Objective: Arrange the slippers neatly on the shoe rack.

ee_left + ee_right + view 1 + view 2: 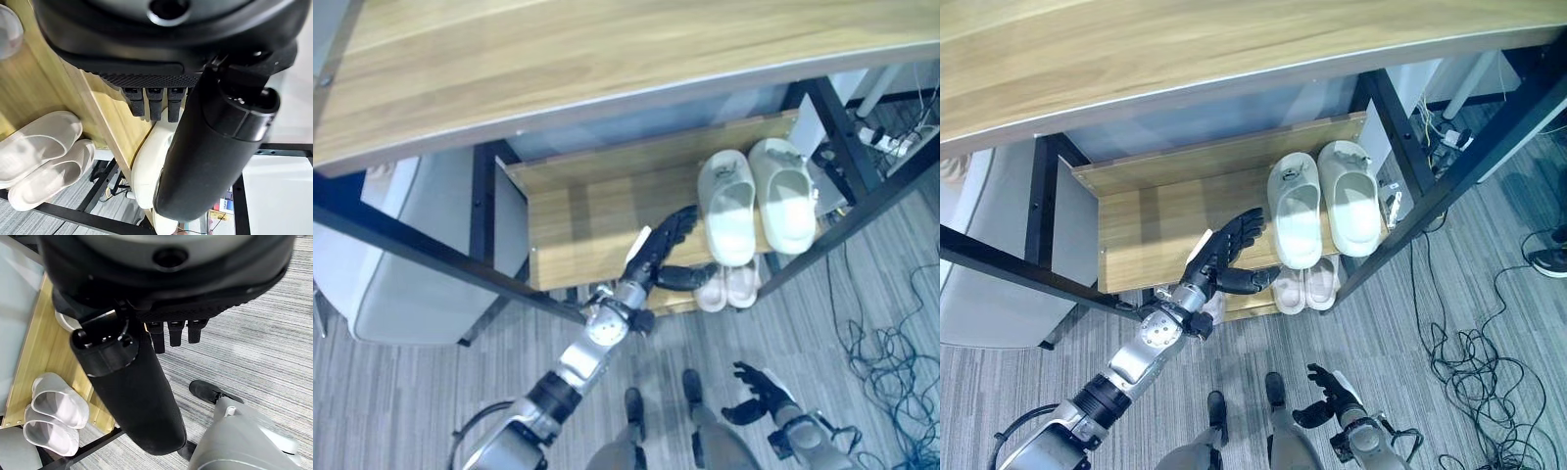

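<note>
- My left robot hand point(1229, 257) reaches over the upper shelf point(1160, 230) of the rack, fingers straight and spread, thumb stuck out toward the slippers, gripping nothing.
- A pale green pair point(1322, 208) lies side by side at the shelf's right end, just beside my fingertips; I cannot tell if we touch.
- A smaller white pair point(1306, 286) sits on the lower shelf, below the green one and partly hidden by it.
- My right robot hand point(1327, 397) hangs low over the grey floor point(1449, 294), fingers loosely bent, empty, well apart from the rack.
</note>
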### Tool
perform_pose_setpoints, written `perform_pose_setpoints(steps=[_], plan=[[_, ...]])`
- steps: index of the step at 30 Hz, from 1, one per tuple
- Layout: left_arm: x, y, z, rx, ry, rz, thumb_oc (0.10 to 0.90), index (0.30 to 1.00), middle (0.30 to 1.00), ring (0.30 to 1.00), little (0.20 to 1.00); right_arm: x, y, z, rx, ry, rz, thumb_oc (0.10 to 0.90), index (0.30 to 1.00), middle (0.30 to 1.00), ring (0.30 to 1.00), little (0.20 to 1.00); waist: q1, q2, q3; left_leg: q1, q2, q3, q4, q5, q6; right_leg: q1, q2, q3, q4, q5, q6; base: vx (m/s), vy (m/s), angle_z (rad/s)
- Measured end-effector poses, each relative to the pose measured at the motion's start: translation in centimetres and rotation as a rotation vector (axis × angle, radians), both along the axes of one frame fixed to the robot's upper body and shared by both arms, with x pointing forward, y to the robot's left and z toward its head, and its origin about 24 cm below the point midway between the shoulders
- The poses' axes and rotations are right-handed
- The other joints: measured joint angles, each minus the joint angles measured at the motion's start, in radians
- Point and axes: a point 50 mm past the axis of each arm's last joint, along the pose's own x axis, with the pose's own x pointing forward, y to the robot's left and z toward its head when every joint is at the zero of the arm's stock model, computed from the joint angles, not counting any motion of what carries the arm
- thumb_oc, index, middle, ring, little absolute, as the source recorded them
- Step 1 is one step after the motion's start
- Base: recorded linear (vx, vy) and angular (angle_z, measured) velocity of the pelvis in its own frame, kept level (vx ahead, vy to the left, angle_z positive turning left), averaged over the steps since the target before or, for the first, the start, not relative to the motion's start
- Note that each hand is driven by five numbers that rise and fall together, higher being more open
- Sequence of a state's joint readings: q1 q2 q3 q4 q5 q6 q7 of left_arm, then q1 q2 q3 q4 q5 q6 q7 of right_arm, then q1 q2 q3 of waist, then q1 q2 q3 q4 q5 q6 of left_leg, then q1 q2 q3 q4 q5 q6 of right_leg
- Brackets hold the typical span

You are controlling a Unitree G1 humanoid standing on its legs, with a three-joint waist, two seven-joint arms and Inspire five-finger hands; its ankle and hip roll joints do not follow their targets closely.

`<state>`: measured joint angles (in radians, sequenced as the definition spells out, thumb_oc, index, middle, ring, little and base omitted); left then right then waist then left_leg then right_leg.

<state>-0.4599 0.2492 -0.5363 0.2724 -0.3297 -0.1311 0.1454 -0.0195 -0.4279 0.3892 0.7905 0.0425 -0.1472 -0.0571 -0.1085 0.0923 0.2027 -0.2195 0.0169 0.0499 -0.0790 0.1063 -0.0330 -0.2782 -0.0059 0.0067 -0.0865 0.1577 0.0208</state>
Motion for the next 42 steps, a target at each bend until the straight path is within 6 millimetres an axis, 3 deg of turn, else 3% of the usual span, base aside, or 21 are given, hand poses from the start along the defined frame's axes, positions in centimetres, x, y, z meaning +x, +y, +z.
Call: perform_pose_setpoints(steps=[15,31,39,42], plan=[[0.9,-1.7,1.6,-0.02,-0.035,-0.015,0.8,0.9,0.9,0.9,0.9,0.0,0.1,0.0,0.0,-0.001,0.003,0.8,0.9,0.9,0.9,0.9,-0.03,-0.014,0.0,-0.023,0.0,0.023,0.0,-0.003,0.003,-0.032,0.001,0.019,0.0,0.004,0.005,0.01,0.0,-0.03],[1.1,-1.6,1.6,-0.005,-0.038,-0.003,0.8,0.9,0.9,0.9,0.9,0.1,0.2,0.0,0.0,-0.002,0.011,0.8,0.9,0.9,0.9,0.9,-0.029,-0.015,-0.001,-0.021,-0.001,0.026,0.0,-0.003,0.004,-0.031,0.001,0.023,0.0,0.009,0.006,0.0,0.0,0.0],[0.9,0.8,3.7,0.007,-0.131,-0.013,0.8,0.9,0.9,0.9,0.9,0.2,0.1,0.1,0.0,-0.001,0.01,0.8,0.9,0.9,0.9,0.9,-0.025,-0.016,-0.001,0.015,0.001,-0.012,0.0,0.002,0.0,0.024,-0.002,-0.018,0.0,0.005,0.005,0.01,0.008,0.14],[0.2,1.5,5.1,-0.028,-0.185,-0.03,0.8,0.9,0.9,0.9,0.9,0.0,0.1,-0.1,0.002,0.01,0.01,0.8,0.9,0.9,0.9,0.9,0.003,-0.019,-0.002,0.031,-0.002,-0.039,0.0,0.002,-0.002,0.05,-0.005,-0.043,0.0,-0.003,0.001,0.02,0.022,0.25]])
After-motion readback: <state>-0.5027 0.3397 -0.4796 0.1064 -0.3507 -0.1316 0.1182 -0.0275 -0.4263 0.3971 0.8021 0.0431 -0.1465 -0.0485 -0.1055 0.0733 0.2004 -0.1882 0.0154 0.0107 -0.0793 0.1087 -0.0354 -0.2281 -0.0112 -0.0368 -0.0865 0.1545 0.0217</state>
